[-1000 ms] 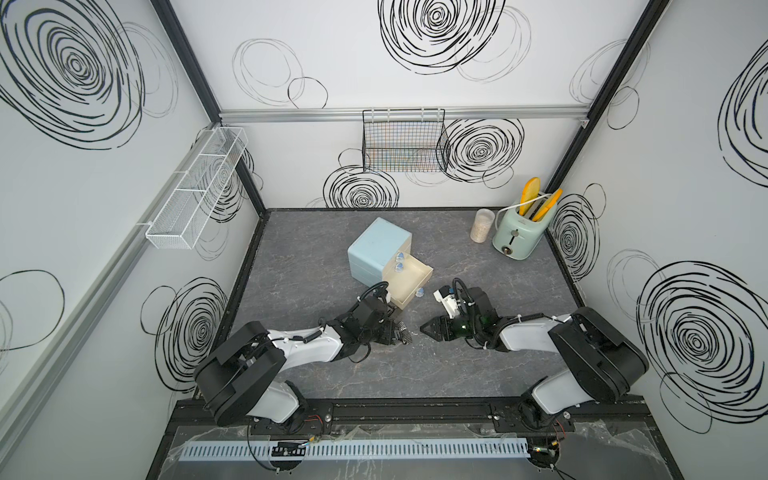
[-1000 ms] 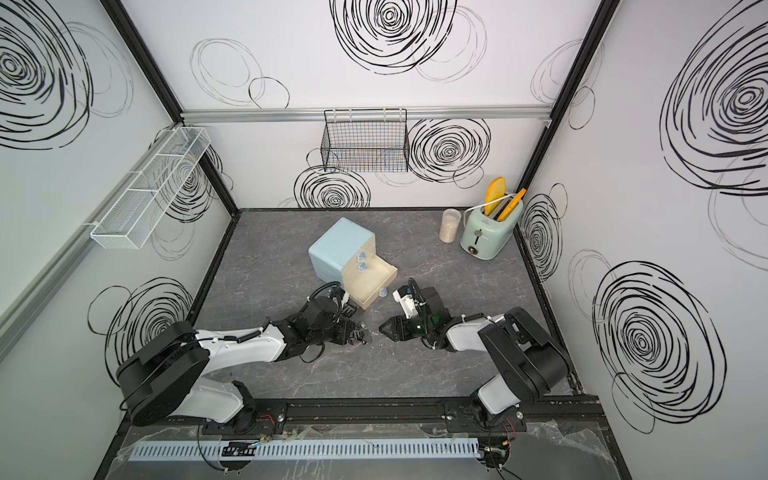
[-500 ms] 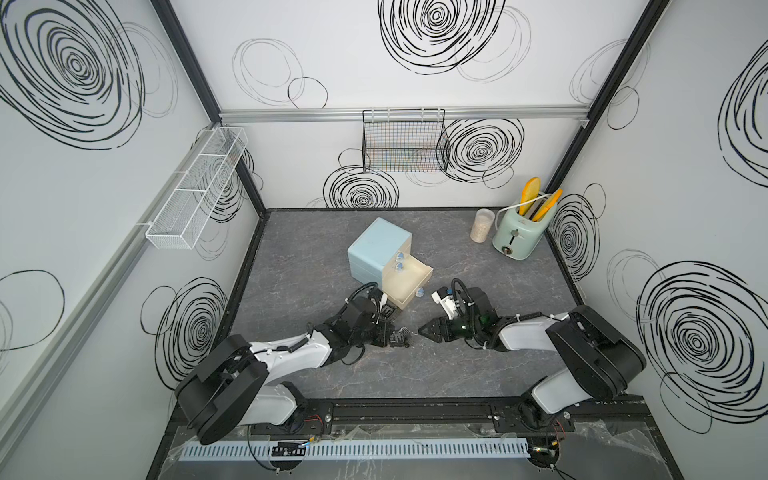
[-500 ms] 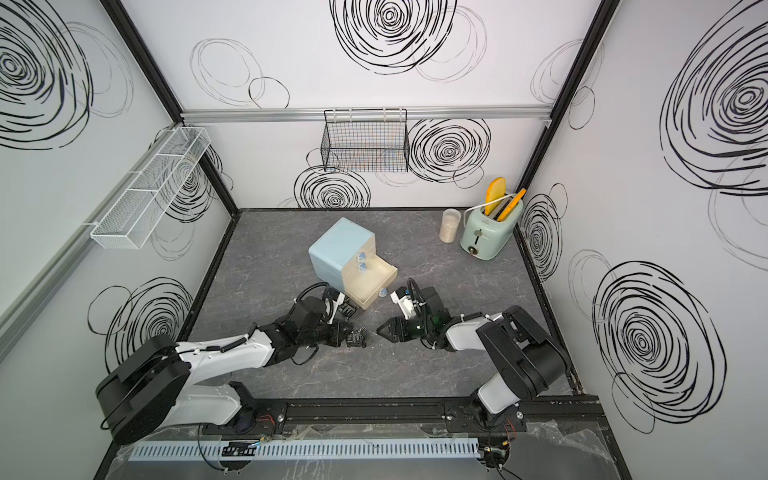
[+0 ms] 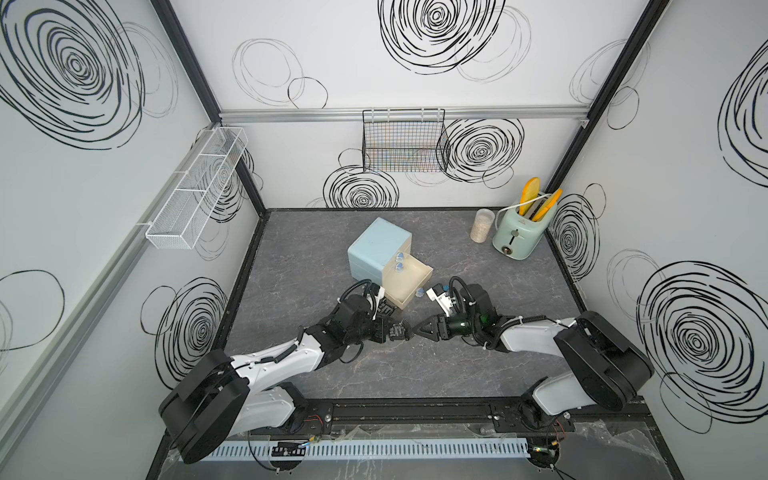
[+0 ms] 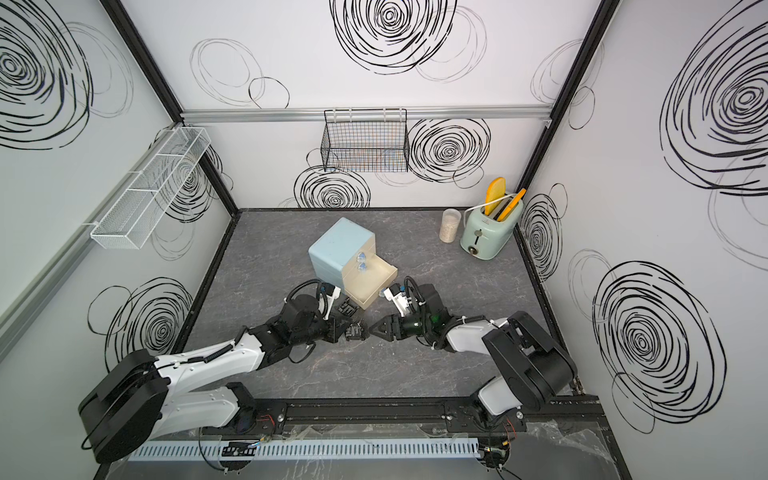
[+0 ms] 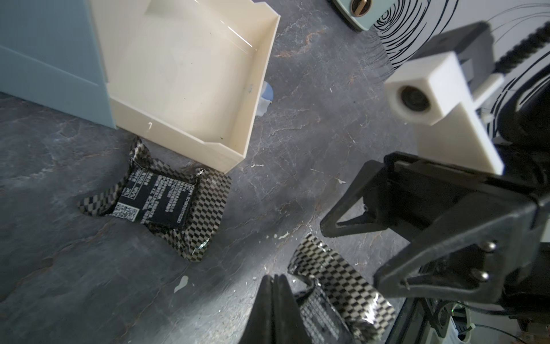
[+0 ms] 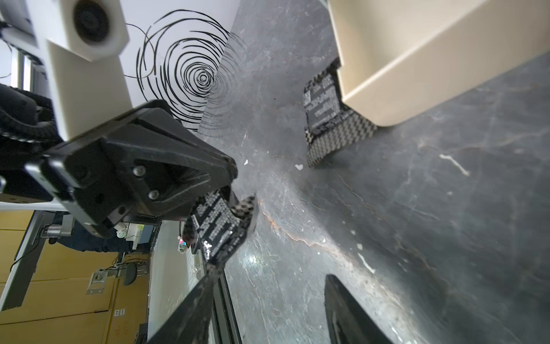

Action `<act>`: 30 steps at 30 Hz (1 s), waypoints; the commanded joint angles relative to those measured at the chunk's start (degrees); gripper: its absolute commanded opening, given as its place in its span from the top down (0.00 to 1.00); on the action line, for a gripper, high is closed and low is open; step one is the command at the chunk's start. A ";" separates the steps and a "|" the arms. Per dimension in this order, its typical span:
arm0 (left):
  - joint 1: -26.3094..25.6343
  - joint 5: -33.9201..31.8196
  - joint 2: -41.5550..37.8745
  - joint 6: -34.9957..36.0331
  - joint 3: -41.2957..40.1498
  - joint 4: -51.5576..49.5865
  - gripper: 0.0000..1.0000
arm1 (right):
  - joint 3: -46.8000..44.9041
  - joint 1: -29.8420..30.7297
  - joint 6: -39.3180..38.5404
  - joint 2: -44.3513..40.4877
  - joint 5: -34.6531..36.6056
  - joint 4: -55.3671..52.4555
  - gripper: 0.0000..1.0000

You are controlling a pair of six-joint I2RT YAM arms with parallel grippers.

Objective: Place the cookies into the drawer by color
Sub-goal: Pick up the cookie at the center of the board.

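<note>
The cookies in view are two black checkered foil packets. My left gripper (image 7: 275, 278) is shut, and one black packet (image 7: 339, 283) sticks out beside its fingers, lifted a little off the table. The pinch point itself is hidden. In both top views that packet (image 5: 398, 331) (image 6: 355, 331) hangs between the two gripper tips. My right gripper (image 8: 272, 274) faces it with jaws wide open and nothing between them. The second black packet (image 7: 160, 199) (image 8: 326, 119) lies on the table against the corner of the open cream drawer (image 7: 259, 89) (image 5: 426, 279). That drawer is pulled out of the pale-blue cabinet (image 5: 376, 245) and is bare inside.
A mint-green toaster (image 5: 517, 232) and a clear cup (image 5: 482, 224) stand at the back right. A black wire basket (image 5: 405, 141) hangs on the back wall and a white mesh shelf (image 5: 195, 191) on the left wall. The two wrists are close together in front of the drawer.
My left gripper's jaws have closed by the black packet, and the left arm has drawn back a little to the left, its elbow swinging out. The right gripper has stayed open and moved a little left, toward the packet.
</note>
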 commanded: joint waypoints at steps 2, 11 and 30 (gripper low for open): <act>0.26 -1.29 -2.07 1.47 -0.68 2.19 0.91 | 1.66 0.82 2.52 -1.76 -0.02 -0.18 0.39; -0.27 -1.94 -3.59 3.13 -0.97 2.19 0.91 | 2.45 1.78 4.42 -1.36 0.37 1.07 0.43; -2.30 -5.68 -5.28 6.06 -0.45 0.49 0.91 | 6.92 3.17 2.32 0.50 2.11 -3.20 0.36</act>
